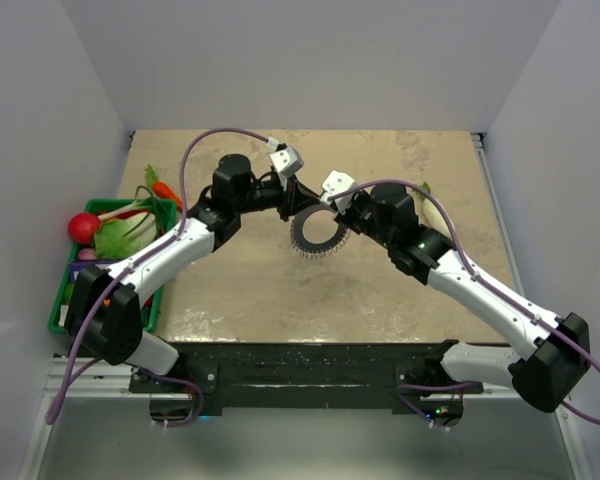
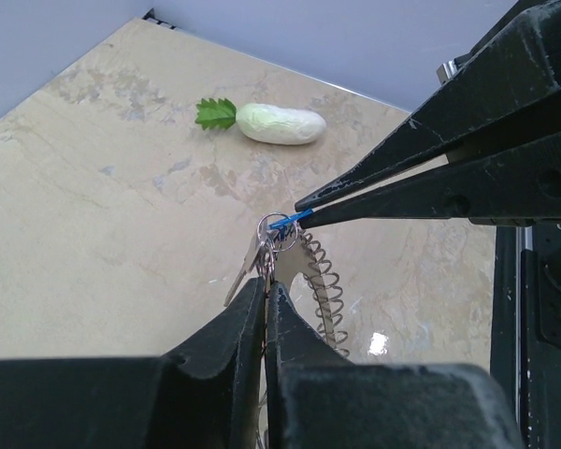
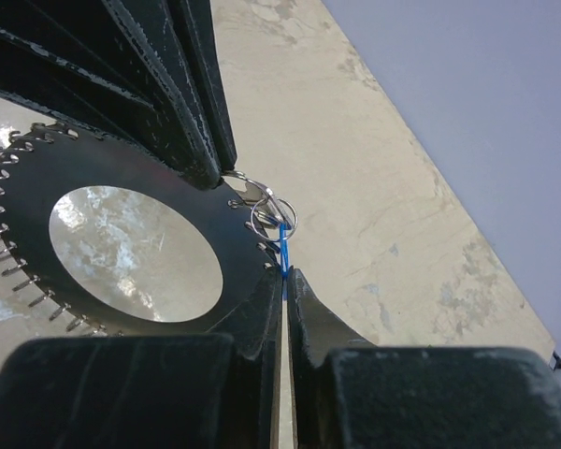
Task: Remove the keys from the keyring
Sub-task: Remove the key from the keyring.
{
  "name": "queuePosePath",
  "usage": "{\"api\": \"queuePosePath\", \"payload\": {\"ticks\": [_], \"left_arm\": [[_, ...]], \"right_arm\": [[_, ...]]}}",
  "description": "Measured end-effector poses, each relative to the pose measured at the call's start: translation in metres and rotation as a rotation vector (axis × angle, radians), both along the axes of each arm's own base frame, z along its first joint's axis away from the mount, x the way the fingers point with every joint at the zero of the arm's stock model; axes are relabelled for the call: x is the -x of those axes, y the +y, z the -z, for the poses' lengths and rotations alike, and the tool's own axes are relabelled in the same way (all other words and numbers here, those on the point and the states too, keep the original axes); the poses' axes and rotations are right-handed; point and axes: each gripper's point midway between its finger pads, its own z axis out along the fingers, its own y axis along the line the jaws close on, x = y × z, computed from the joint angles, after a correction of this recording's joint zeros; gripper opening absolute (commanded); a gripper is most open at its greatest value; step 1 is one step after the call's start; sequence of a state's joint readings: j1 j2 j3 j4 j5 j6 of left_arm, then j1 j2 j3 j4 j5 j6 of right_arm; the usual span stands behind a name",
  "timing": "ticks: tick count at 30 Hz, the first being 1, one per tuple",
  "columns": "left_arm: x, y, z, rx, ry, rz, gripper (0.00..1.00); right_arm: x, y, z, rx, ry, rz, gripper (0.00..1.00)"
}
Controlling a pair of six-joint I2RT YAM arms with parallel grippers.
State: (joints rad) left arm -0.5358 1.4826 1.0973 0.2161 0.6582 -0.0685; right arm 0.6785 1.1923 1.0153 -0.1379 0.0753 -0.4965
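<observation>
White walls, beige marbled table (image 1: 240,290). The keyring (image 1: 310,250), a dark loop edged with wire coil, sits over the table's middle, between the two hands. Can't tell if its lower edge touches the table.

- The key (image 3: 283,245) is at the loop's edge nearest the right hand and shows only as a thin blue strip.
- It hangs off a small split ring (image 3: 274,217) at the rim of the loop.
- The right hand (image 3: 285,276) is clamped narrow on that blue strip, fingertips nearly touching.
- The left hand (image 2: 265,285) is also pinched almost closed, gripping the keyring's rim just beside the split ring. Its tips sit close to the right hand's tips, so the two hands nearly meet.
- A silver blade (image 2: 240,274) hangs just left of the left fingertips. Can't tell if it belongs to the blue piece.

Further out:
- A white radish (image 2: 280,123) with green leaves lies flat on the table, well apart from the hands, toward the right arm's side.
- A green basket (image 1: 58,300) stands at the table's left edge with leafy vegetables in it.
- A red radish (image 1: 83,227) sits at the basket's far corner.
</observation>
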Motion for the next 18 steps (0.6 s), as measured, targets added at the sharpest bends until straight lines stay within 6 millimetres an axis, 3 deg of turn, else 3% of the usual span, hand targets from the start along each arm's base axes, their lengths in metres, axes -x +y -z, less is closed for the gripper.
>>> {"api": "queuePosePath", "payload": {"ticks": [4,9,18], "left_arm": [[0.003,0.000,0.002,0.002,0.004,0.016,0.00],[0.004,0.003,0.007,-0.001,0.016,0.021,0.00],[0.006,0.005,0.007,0.010,0.011,0.042,0.00]], "right_arm": [[0.003,0.002,0.003,0.005,0.012,-0.020,0.13],[0.008,0.003,0.007,0.026,0.038,-0.049,0.33],[0.014,0.003,-0.010,0.021,0.028,-0.090,0.40]]}}
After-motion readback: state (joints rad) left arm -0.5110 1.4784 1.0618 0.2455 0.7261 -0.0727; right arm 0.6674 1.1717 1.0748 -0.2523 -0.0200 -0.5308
